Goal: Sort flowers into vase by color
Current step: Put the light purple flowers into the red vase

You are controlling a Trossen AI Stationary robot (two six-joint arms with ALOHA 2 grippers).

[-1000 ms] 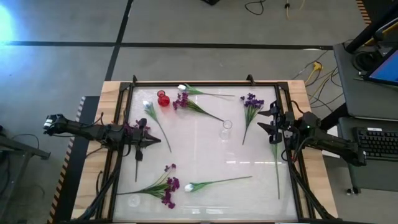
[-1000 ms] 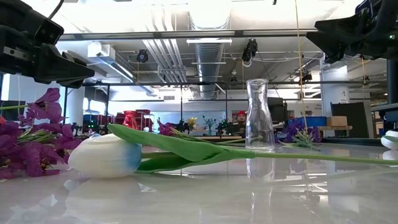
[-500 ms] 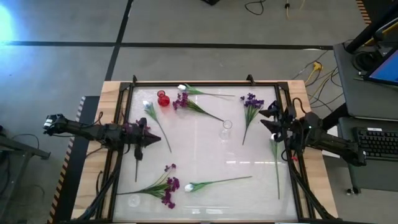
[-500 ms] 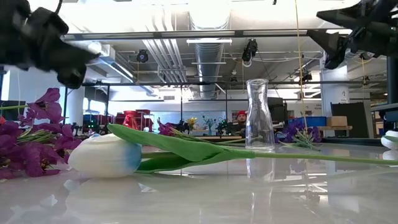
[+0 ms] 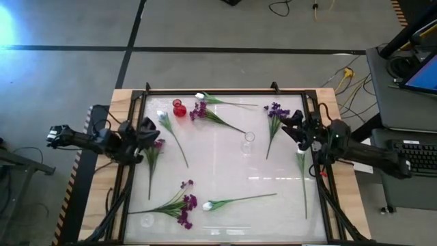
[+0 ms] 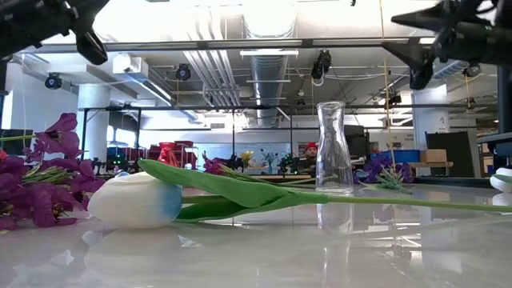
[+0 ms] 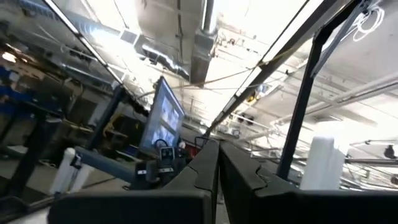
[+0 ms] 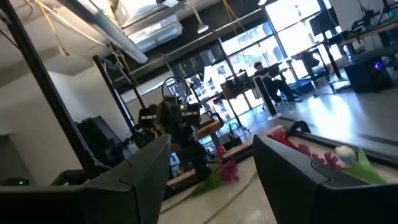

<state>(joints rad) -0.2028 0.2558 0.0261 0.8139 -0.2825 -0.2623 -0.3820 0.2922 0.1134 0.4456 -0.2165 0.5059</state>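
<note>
The purple-blossomed artificial flower with a long thin green stalk (image 5: 274, 123) lies on the white glossy desk (image 5: 225, 171) just beside the right hand (image 5: 295, 126), toward the desk's middle. Its long axis runs from the blossoms near the far edge down toward the near edge, to the right of the small clear glass vase (image 5: 248, 141), and the right arm is by far the nearer. The right hand hovers above the desk's right edge with its fingers apart and nothing between them, while the left hand (image 5: 145, 131) moves at the left edge, fingers pressed together and empty, beside another purple flower (image 5: 151, 154).
</note>
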